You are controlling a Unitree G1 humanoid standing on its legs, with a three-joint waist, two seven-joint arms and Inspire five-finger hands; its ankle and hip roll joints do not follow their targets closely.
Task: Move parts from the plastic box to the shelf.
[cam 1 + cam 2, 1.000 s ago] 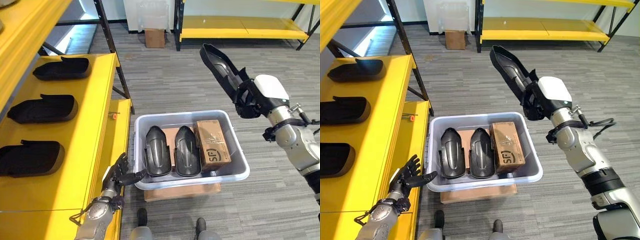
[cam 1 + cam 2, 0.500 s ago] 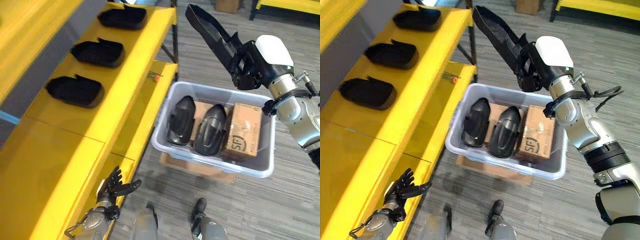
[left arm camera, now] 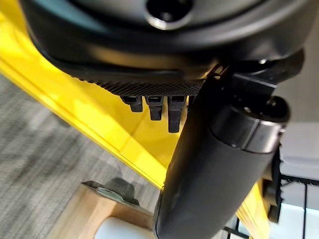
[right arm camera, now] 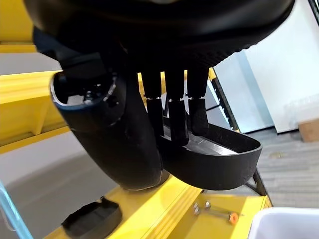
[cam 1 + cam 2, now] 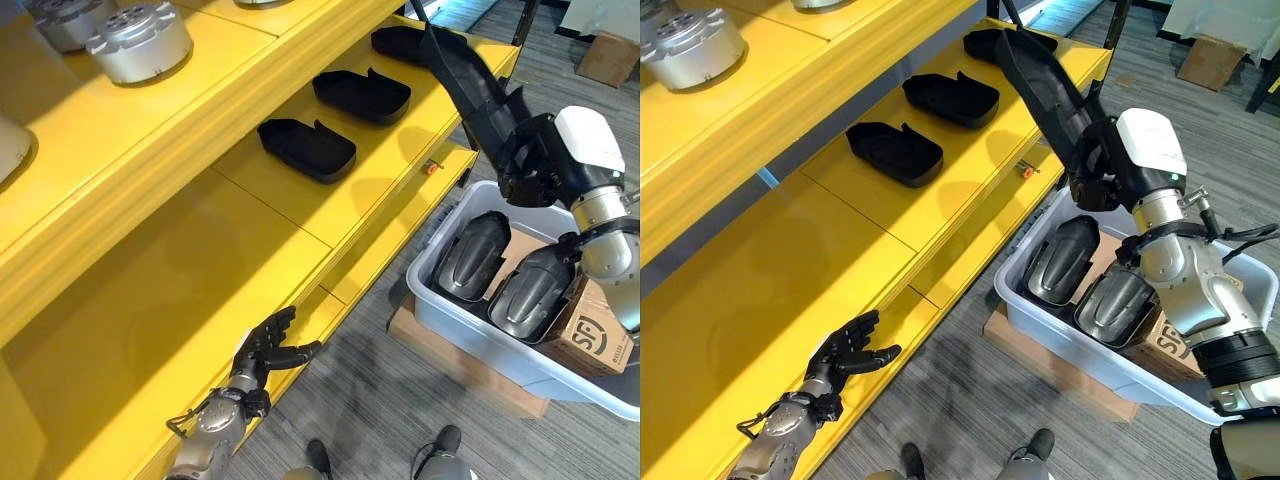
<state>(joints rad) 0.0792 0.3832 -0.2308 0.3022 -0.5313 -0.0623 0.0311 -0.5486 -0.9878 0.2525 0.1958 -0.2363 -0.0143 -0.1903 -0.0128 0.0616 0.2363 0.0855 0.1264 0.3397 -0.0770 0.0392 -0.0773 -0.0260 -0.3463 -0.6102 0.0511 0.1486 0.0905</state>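
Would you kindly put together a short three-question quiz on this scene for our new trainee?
1. True or false: the right hand is shut on a black part.
2. How many black parts lie on the yellow shelf? A) one B) three C) five
3. Fill in: beside the two dark parts in the grey box lies a cardboard ____.

Key
1. True; it holds the part raised between the shelf and the box.
2. B; they lie in a row.
3. Carton. The left hand is open by the shelf's lower edge.
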